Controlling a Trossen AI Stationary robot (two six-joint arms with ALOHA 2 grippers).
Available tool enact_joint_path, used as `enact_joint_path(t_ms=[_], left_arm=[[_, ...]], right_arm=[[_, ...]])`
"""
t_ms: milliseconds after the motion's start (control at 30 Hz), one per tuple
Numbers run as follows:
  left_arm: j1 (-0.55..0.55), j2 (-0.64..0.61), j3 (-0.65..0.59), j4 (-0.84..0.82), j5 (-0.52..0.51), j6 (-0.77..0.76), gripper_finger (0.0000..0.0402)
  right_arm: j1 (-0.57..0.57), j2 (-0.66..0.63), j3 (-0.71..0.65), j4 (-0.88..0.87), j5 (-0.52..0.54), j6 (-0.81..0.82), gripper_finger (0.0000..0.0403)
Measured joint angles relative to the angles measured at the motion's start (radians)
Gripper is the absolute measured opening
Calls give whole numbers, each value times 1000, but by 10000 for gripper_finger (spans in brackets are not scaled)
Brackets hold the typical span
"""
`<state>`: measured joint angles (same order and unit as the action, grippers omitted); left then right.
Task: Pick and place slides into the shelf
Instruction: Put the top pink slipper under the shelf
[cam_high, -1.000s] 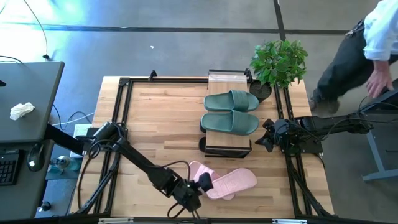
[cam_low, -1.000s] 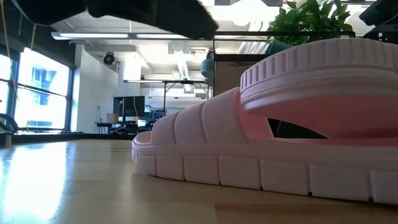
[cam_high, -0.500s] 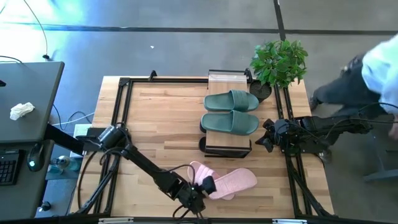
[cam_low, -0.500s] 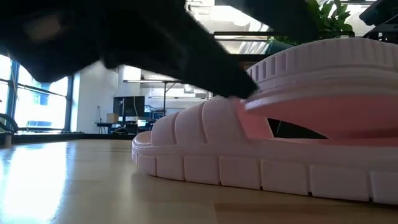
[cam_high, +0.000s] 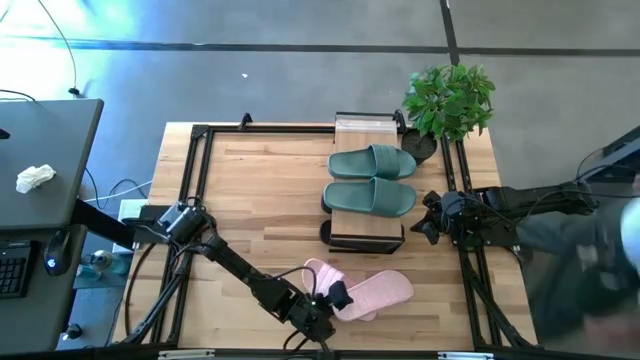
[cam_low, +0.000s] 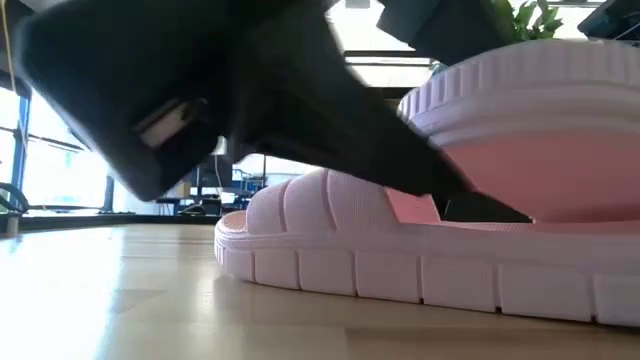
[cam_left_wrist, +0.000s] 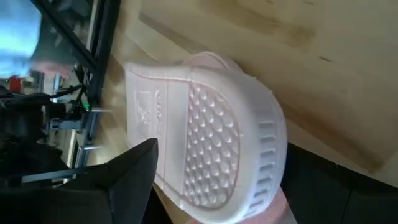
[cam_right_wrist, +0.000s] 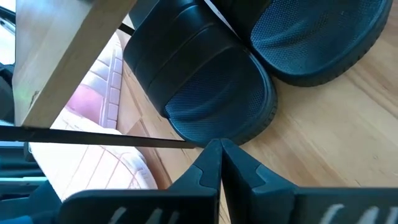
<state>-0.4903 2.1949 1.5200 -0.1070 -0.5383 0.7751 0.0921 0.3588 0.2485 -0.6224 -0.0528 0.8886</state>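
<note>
Pale pink slides (cam_high: 360, 291) lie overlapped at the table's near edge, where the left gripper (cam_high: 335, 298) straddles one with fingers spread; green slides (cam_high: 370, 178) sit on the shelf (cam_high: 366, 128), right gripper (cam_high: 428, 216) pressed together beside it

Pale pink slides (cam_high: 362, 292), sage green slides (cam_high: 371, 178), black slides (cam_right_wrist: 205, 87), light wood-grain shelf (cam_high: 364, 130).

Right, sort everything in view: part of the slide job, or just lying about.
Job: green slides, pink slides, black slides, shelf, left end effector at the pink pair.
Lying about: plant, crumpled cloth, keyboard.
</note>
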Motion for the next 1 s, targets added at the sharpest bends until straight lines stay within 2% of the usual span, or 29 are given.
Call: enact_joint_path(t_ms=[133,267,667,867,1000], left_arm=[[-1,5,-2,5,-12,4,295],[-1,4,-2,7,-20,4,262],[-1,0,-1,37,-38,-103,54],[0,1,59,-20,-66,-87,48],[0,2,114,-60,-121,-20,47]], right_arm=[[0,0,0,0,0,0,0],[0,0,0,0,9,0,0],[0,0,0,-1,25,0,0],[0,0,0,-1,25,0,0],[0,0,0,-1,25,0,0]])
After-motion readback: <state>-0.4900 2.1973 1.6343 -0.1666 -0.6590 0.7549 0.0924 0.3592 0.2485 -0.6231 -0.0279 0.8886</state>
